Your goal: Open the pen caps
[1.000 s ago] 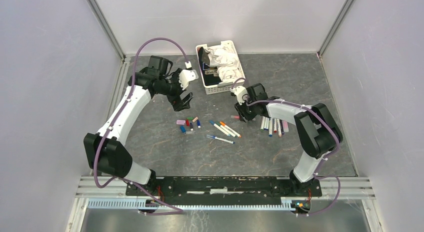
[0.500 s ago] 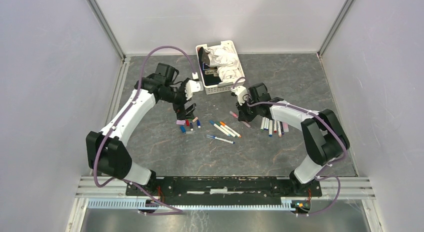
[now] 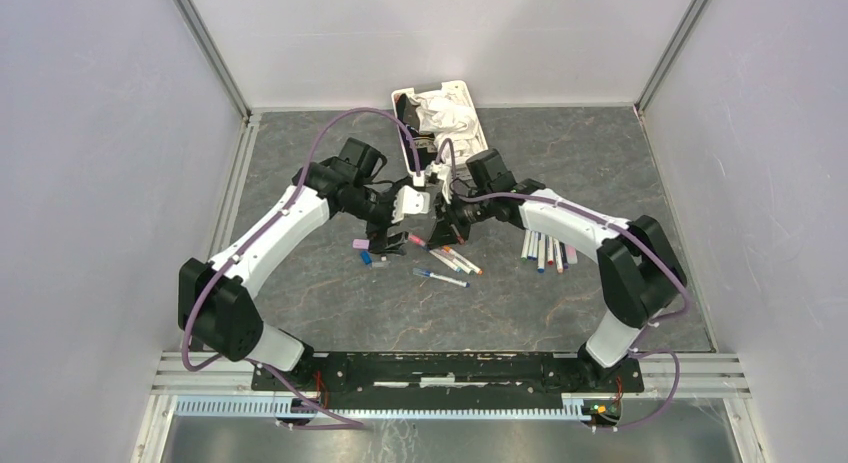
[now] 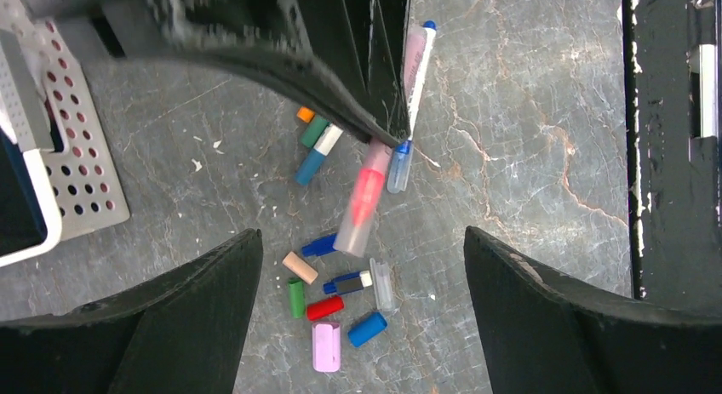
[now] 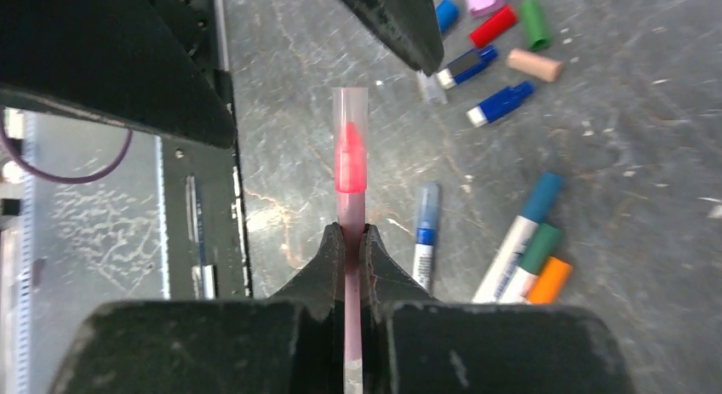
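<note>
Item one: right pincer (image 5: 349, 232), clenched on the barrel of a thin marker pen with a pink-red tip (image 5: 350, 156), held off the grey marbled counter (image 3: 620, 163) just on the near side of the white slotted plastic basket (image 3: 440, 133). I see its clear plastic cap (image 5: 350, 113) on the tip, pointing away from the right wrist camera. Item two: left pincer (image 4: 359, 241), released, its fingers (image 4: 196, 317) spread wide to either side of that pen's capped end and not touching it, also just near of the basket. Item three: loose short plastic pen caps (image 4: 328, 309) in pink, blue, red, green and tan, clustered flat on the counter to the near left of the basket. Item four: a few white-barrelled marker pens with coloured ends (image 3: 450, 258), lying loose on the counter near of the basket, past the held pen. Item five: a row of similar white-barrelled pens (image 3: 545, 251), side by side on the counter to the near right of the basket.
</note>
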`<state>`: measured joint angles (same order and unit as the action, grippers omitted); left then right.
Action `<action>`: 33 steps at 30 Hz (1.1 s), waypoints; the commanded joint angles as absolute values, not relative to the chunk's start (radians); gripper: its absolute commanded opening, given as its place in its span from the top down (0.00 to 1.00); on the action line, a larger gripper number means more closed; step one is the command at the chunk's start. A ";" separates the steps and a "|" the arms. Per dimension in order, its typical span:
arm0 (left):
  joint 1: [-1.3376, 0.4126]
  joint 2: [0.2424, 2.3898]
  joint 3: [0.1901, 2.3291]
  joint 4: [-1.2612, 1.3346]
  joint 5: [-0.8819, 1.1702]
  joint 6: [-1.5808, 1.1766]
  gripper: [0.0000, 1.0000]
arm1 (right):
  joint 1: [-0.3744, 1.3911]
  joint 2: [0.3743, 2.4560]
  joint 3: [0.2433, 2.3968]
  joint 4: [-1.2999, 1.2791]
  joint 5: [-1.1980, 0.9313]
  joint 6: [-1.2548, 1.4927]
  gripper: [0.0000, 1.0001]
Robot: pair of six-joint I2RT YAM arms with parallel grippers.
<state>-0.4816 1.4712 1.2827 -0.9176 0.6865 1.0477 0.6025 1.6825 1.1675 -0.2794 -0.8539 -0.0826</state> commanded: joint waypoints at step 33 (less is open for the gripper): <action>-0.597 1.456 1.224 -0.932 0.501 1.206 0.98 | 0.644 1.829 1.216 -0.136 -1.100 0.130 0.71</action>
<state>-0.5915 1.4712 1.1938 -0.9443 0.4980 1.1954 0.6331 1.8027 1.1969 -0.1730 -1.0874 0.1162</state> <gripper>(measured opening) 0.196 0.285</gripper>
